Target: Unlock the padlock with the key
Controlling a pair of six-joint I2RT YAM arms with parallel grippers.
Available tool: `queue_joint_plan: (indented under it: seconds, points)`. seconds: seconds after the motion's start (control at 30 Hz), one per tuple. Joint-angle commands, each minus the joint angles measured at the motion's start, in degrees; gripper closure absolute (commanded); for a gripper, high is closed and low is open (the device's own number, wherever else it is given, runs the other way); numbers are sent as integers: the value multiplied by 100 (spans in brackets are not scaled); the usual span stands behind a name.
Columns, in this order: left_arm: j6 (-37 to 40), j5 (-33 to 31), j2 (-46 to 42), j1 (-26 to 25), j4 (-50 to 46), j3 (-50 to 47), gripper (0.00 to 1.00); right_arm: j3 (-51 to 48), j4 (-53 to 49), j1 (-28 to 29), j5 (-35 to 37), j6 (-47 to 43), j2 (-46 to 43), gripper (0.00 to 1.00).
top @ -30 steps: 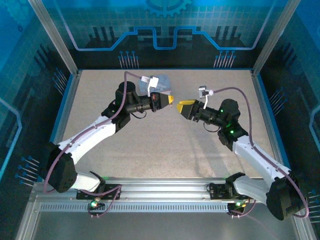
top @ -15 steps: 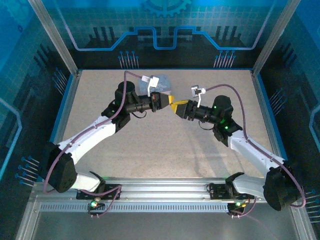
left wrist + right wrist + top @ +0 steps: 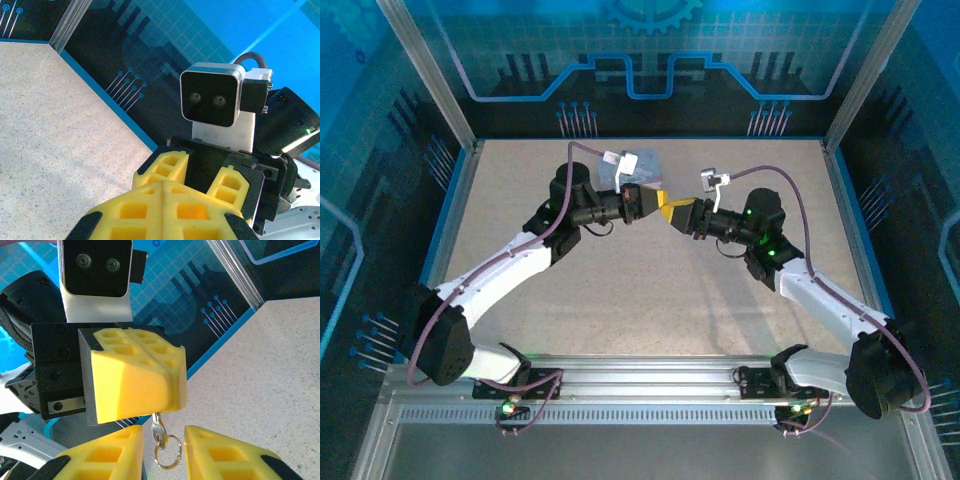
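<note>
1. In the overhead view the left arm reaches from its base up and across to mid-desk (image 3: 620,300), its forearm level. The left tool (image 3: 658,203) points right.
2. The right arm mirrors it, elbow raised, with the right tool (image 3: 678,215) pointing left. The two yellow tips meet nose to nose above the desk, touching or just apart; from overhead I cannot tell which.
3. A pale lavender box (image 3: 645,164) lies on the desk just behind the left tool, partly hidden by the wrist.
4. The right wrist view gives detail too small to make out from overhead. The left tool (image 3: 150,390) has its pads pressed together on the key (image 3: 157,426), which sticks out below them.
5. A small ring (image 3: 167,452) hangs from the key, between the right tool's own fingers.
6. The right tool (image 3: 162,460) is partly open; its two yellow fingers (image 3: 105,457) stand either side of the ring, and neither touches it.
7. The left wrist view shows the left tool (image 3: 162,210) with its pads flush against each other. The right tool (image 3: 197,172) faces it with fingers parted, beneath its camera housing (image 3: 210,100). The key is hidden here.
</note>
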Motion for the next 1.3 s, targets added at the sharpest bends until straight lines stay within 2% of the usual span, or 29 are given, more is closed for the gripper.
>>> queue_joint_plan:
  seconds: [0.0, 0.23, 0.8, 1.0, 1.07, 1.17, 1.27]
  points:
    - [-10, 134, -53, 23, 127, 159, 100, 174, 85, 76, -62, 28, 53, 74]
    - [-18, 116, -53, 23, 134, 146, 100, 142, 98, 102, -68, 39, 75, 78]
    - [-3, 34, -61, 23, 132, 119, 100, 101, -65, 111, -21, -26, -46, 99]
    - [54, -129, -97, 82, 34, 170, 82, 93, -431, 111, 118, -212, -190, 100]
    - [40, -159, -100, 143, -10, 206, 68, 68, -559, 111, 181, -278, -263, 100]
    - [65, -261, -110, 291, -145, 258, 54, 68, -949, 102, 268, -445, -400, 100]
    - [225, -446, -68, 506, -523, 377, 43, 76, -1496, 102, 410, -654, -573, 100]
